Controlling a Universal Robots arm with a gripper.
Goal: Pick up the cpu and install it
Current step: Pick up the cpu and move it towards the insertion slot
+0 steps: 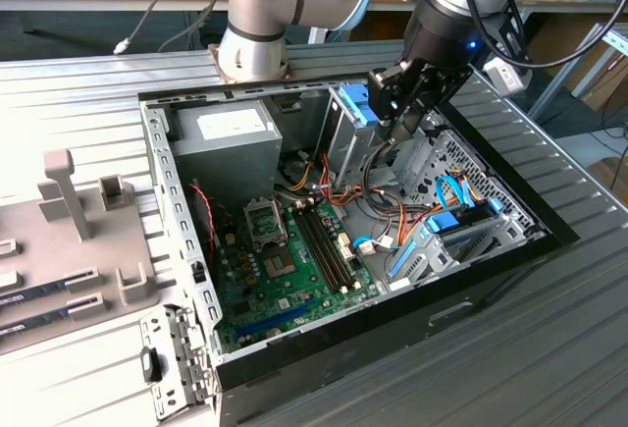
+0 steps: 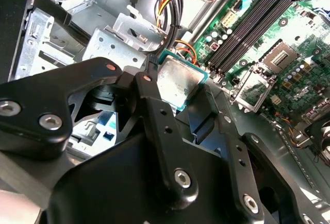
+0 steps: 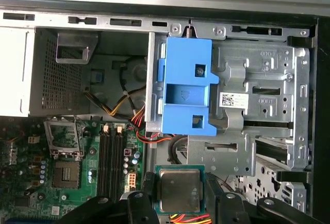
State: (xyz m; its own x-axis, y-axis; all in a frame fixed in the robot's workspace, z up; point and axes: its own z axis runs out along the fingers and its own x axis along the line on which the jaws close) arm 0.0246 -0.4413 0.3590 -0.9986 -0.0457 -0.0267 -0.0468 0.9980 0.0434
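gripper (image 1: 398, 131) clamped on cpu (image 3: 179, 190), hanging over open pc case (image 1: 491, 272) nr blue drive bracket (image 3: 185, 85).

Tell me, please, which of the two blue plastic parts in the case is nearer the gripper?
The blue bracket on the drive cage, beside the gripper holding the cpu; the other blue part lies farther away.

cpu (image 2: 180, 79) partly hidden behind gripper (image 2: 177, 84) finger.
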